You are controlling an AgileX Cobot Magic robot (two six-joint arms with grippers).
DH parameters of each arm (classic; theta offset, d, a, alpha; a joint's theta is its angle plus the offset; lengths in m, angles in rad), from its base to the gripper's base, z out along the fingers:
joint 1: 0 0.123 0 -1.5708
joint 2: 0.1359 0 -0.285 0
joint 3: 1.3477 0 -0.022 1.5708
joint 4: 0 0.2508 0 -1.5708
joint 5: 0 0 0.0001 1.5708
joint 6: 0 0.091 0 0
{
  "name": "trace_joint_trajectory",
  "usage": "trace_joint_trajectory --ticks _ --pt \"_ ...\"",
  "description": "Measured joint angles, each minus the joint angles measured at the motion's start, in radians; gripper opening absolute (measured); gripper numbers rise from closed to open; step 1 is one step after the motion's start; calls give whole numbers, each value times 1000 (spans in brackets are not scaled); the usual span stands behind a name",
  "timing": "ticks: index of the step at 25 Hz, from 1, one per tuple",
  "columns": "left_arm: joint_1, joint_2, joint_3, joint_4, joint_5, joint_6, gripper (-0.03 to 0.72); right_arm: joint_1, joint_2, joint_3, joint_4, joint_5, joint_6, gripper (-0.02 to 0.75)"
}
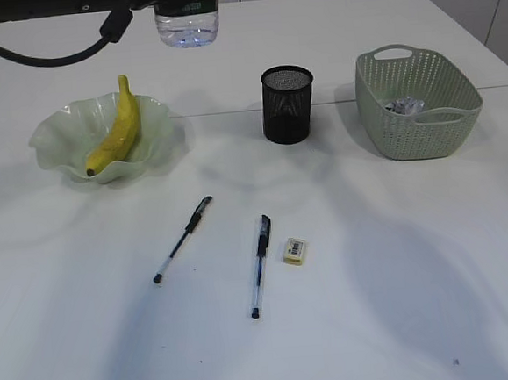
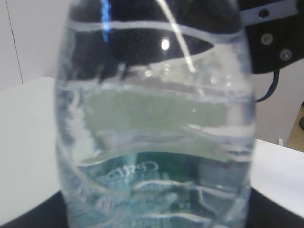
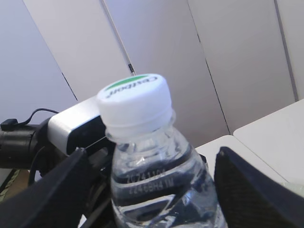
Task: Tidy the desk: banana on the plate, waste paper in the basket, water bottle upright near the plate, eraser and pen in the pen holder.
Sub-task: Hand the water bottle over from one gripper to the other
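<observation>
Holding clear plastic water bottle (image 1: 187, 25) aloft at table's far edge, behind pale green leaf-shaped glass plate (image 1: 52, 140). My left gripper: dark fingers at both sides of bottle, at bottom of left wrist view, gripping it. My right gripper (image 3: 152, 190): dark pads (image 3: 247, 190) stand wide either side of bottle neck, clear of it, white cap (image 3: 134, 99) upright between. Yellow banana (image 1: 119, 132) lies in plate. Crumpled paper (image 1: 404, 106) in grey-green perforated basket (image 1: 418, 133). Two blue pens (image 1: 184, 238) (image 1: 260, 264) and small yellow eraser (image 1: 296, 250) flat on white table (image 1: 401, 275), near black mesh pen holder (image 1: 288, 104).

Worktop (image 1: 405, 319): white, smooth, with soft grey shadows.
Seam (image 1: 230, 113): thin line across the worktop.
Wall (image 3: 228, 57): pale panels with dark vertical joints.
</observation>
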Motion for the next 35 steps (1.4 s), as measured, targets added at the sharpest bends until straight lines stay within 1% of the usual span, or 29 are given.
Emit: trace_joint_trajectory --ticks 3,7,10,18,24,30,35 --pt "0 0 0 2 -2 0 381 0 0 -2 -15 0 20 601" --pt "0 4 0 14 -6 0 380 0 0 -2 -95 -8 121 601" --pt "0 4 0 14 -8 0 380 0 0 -2 -138 -8 143 601" --pt "2 4 0 14 -17 0 380 0 0 -2 -181 -9 154 601" --pt "2 4 0 12 -42 0 380 0 0 -2 -205 -39 158 601" --pt "30 6 0 10 -49 0 380 2 0 -2 -254 -83 160 601" --pt "48 6 0 8 -47 0 380 2 0 -2 -264 -119 161 601"
